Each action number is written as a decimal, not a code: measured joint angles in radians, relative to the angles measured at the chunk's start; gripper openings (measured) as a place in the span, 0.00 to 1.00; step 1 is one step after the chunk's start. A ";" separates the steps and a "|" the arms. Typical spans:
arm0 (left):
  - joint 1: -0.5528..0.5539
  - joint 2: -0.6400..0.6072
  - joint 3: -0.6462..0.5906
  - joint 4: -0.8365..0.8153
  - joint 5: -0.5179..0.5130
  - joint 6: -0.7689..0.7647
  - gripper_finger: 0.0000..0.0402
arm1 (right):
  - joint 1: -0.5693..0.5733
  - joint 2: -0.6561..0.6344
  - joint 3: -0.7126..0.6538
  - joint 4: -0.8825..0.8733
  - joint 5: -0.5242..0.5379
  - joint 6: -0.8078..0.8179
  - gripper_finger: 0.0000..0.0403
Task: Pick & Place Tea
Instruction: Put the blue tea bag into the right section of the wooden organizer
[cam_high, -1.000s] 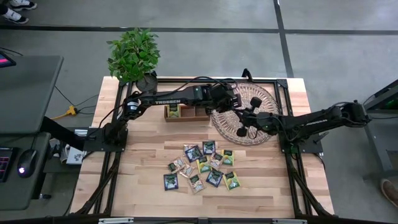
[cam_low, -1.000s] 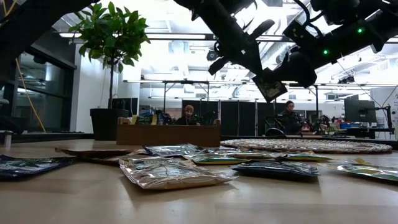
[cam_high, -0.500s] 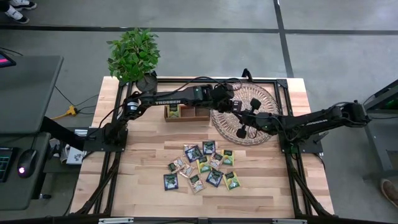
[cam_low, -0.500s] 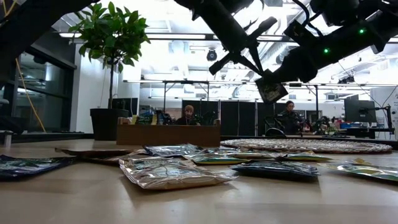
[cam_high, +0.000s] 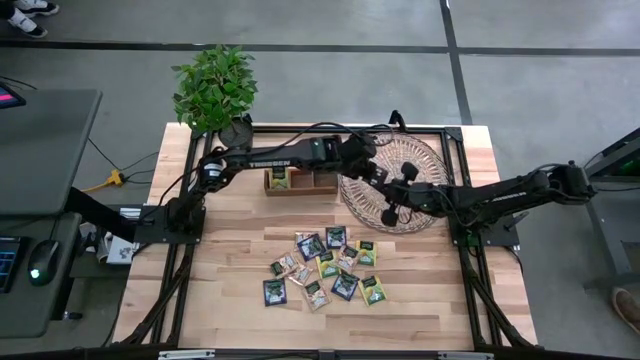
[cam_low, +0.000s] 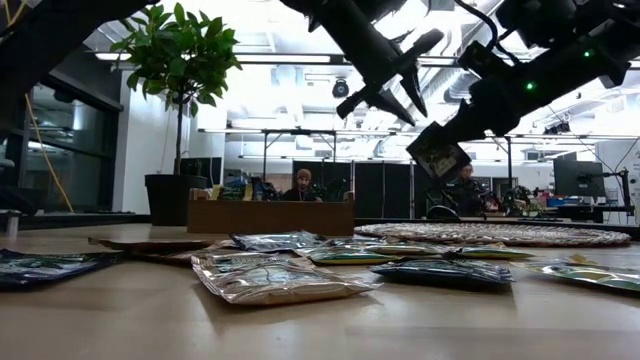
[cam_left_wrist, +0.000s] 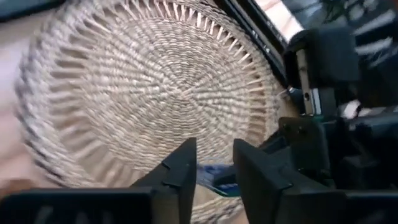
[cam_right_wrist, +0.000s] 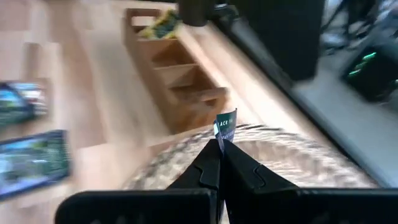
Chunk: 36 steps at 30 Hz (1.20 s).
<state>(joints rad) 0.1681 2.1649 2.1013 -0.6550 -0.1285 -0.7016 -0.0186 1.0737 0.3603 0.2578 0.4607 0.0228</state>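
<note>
One dark navy tea sachet (cam_low: 437, 152) hangs above the round wicker tray (cam_high: 420, 218), and my right gripper (cam_high: 388, 188) is shut on it. My left gripper (cam_low: 395, 95) stands open a little above and beside that sachet, over the tray's left part, with nothing between its fingers (cam_left_wrist: 185, 167). Several more tea sachets (cam_high: 325, 265), yellow-green, navy and beige, lie flat on the table's middle. The narrow wooden box (cam_high: 300, 180) stands left of the tray, with a yellow-green sachet in its left compartment. My right gripper pinches the navy sachet by one edge (cam_right_wrist: 225, 138) between its two fingertips. The fingers come from the table's right, slanting down. The rest of the sachet sticks out past the tips, tilted and lifted clear of the tray.
A potted plant (cam_high: 215, 90) stands at the table's far left corner. A black metal frame (cam_high: 455, 135) runs round the table's edges. Bare wood lies near the front edge, below the loose sachets. People sit in the room behind the table, far off.
My left gripper has rolled about its own line, opened and let go of the navy sachet, staying over the tray. The sachet stays in my right gripper, which has rolled a little; the sachet now hangs slightly lower and more tilted.
</note>
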 joint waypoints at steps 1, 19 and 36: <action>0.001 -0.015 0.000 -0.013 -0.012 0.045 0.28 | -0.001 0.000 0.000 -0.001 -0.029 0.021 0.00; -0.020 -0.220 -0.266 -0.006 -0.066 0.345 0.29 | -0.120 0.018 0.000 0.144 -0.432 0.075 0.00; -0.201 -0.886 -1.241 0.726 -0.227 0.102 0.29 | -0.269 0.379 0.016 0.618 -0.655 0.109 0.00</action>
<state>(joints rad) -0.0334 1.2793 0.8607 0.0712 -0.3558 -0.5998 -0.2879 1.4522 0.3760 0.8754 -0.1944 0.1314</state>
